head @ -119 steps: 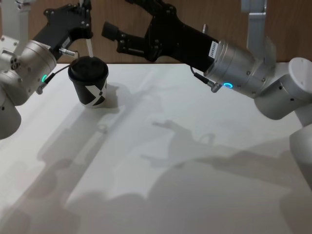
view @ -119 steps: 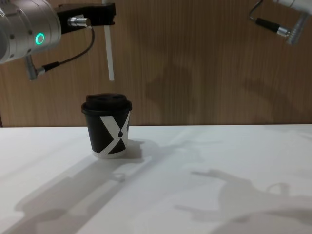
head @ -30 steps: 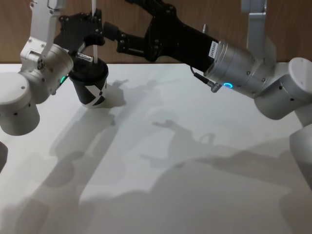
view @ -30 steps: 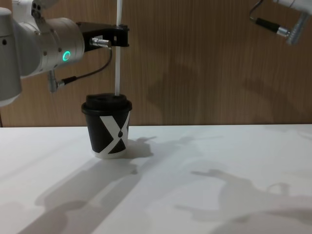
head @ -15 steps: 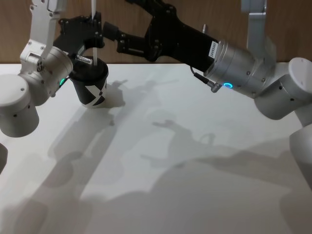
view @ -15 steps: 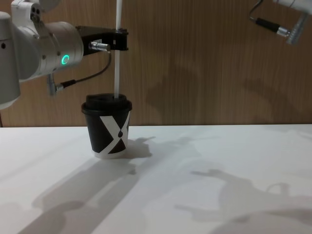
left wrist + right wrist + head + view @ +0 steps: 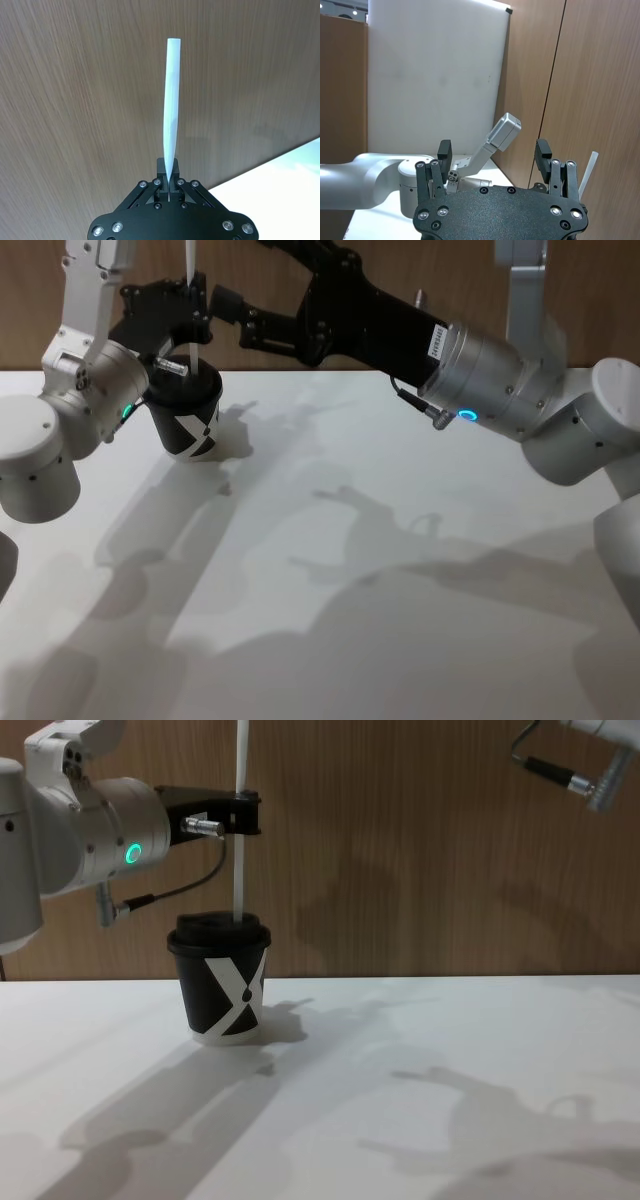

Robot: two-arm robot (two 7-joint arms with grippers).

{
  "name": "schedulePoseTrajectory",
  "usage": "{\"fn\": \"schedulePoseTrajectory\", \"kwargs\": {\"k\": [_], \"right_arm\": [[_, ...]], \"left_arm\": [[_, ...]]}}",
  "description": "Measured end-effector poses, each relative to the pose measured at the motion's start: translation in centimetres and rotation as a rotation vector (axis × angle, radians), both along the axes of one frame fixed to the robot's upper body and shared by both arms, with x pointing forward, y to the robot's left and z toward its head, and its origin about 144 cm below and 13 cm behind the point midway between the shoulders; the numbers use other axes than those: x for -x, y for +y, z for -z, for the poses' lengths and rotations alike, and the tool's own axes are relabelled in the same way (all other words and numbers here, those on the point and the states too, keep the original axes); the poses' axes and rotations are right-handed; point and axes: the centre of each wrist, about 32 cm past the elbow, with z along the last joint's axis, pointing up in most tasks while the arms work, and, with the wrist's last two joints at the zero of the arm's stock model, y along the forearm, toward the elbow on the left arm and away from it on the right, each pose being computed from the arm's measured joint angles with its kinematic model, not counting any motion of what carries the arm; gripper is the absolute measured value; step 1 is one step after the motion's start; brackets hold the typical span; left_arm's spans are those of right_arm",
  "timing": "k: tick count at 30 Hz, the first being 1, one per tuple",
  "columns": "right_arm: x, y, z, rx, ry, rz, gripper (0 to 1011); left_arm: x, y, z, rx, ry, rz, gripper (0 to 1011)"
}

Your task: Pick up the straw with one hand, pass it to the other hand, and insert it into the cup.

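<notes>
**Inspector:** Risks first, nearest the camera outward.

**Operator:** White matte tabletop (image 7: 420, 1100) in the foreground bears nothing but shadow, so no hazard there. Next comes the small black paper cup (image 7: 222, 982) with the bold white X mark, black plastic lid and white bottom rim, standing upright at the far left of the table. It looks light and is not braced; I judge that any sideways load at the lid could tip or slide it.

**Inspector:** And the load comes from what?

**Operator:** From the thin, straight, translucent white plastic straw (image 7: 239, 840). My left gripper (image 7: 240, 812) is clamped on it about midway, directly above the cup, holding it close to vertical, with its lower end at the lid. I cannot tell whether the tip has entered the opening or only rests on the lid.

**Inspector:** Consequence if it only rests?

**Operator:** In my judgement, pressing down would bow the flexible straw, or let it slip between my smooth pads, or skate across the glossy lid. A thin-walled tube may also crush under a hard pinch.

**Inspector:** Farther back?

**Operator:** My right gripper (image 7: 228, 308) hangs with fingers spread, empty, raised just beside the left gripper before the wood-grain wall panel (image 7: 450, 840). It is close enough that I would watch for contact.
</notes>
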Motion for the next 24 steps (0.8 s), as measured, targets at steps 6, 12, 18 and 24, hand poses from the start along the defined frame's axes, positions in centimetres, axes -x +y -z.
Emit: {"fn": "schedulePoseTrajectory", "kwargs": {"k": [6, 12, 18, 24], "right_arm": [[0.00, 0.00, 0.00, 0.000, 0.000, 0.000, 1001], [0.00, 0.00, 0.00, 0.000, 0.000, 0.000, 1001], [0.00, 0.00, 0.00, 0.000, 0.000, 0.000, 1001], [0.00, 0.00, 0.00, 0.000, 0.000, 0.000, 1001]], "left_arm": [[-0.28, 0.04, 0.22, 0.003, 0.008, 0.003, 12], [-0.57, 0.05, 0.42, 0.007, 0.016, 0.009, 12], [-0.74, 0.07, 0.54, 0.010, 0.023, 0.012, 12], [-0.83, 0.06, 0.63, 0.008, 0.027, 0.010, 114]]}}
